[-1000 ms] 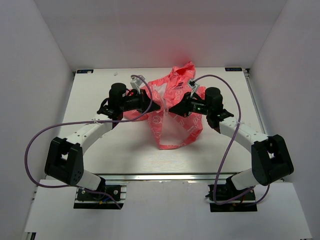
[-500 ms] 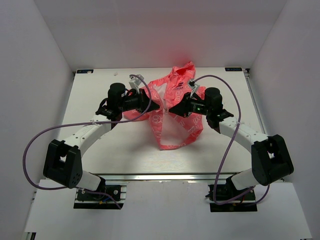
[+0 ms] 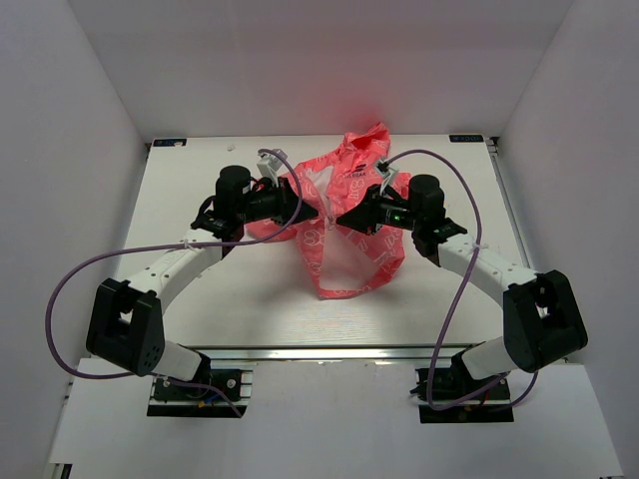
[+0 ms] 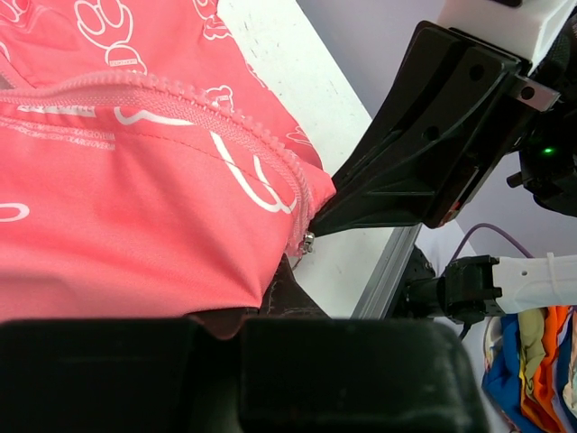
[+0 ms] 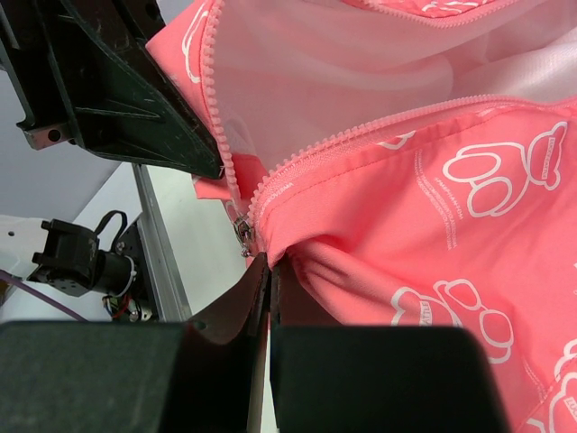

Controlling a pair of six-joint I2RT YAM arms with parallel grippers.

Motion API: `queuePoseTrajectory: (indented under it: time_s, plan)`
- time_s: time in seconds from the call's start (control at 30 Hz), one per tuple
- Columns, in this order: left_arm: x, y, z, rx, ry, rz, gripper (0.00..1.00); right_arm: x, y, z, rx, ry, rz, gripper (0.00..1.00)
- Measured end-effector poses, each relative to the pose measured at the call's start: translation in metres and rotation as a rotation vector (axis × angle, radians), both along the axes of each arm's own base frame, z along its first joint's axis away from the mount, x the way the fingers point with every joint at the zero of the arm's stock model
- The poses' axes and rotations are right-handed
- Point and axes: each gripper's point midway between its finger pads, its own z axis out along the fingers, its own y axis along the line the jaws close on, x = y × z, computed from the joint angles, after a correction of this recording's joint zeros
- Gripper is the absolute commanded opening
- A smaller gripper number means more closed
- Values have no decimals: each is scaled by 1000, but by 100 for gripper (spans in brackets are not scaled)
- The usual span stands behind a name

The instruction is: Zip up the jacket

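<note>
The coral-pink jacket with white paw prints lies bunched at the table's middle, partly lifted between the arms. My left gripper is shut on a front edge of the jacket beside its zipper teeth. My right gripper is shut on the other front edge, just below the zipper. The small metal zipper slider shows in the left wrist view and in the right wrist view, hanging at the bottom of the zipper between the two grippers. The white lining shows where the front is open.
The white table is walled in white on three sides. Purple cables loop from both arms. An aluminium rail runs along the table's near edge. Colourful cloth lies off the table in the left wrist view.
</note>
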Motion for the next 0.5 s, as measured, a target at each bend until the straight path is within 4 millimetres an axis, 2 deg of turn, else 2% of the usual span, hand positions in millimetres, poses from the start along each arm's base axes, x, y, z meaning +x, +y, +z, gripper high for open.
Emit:
queuePoseTrajectory:
  time_s: [0.5]
  plan:
    - [0,1,-3,9,5,1,0,0,0,2,8,11,-3,0]
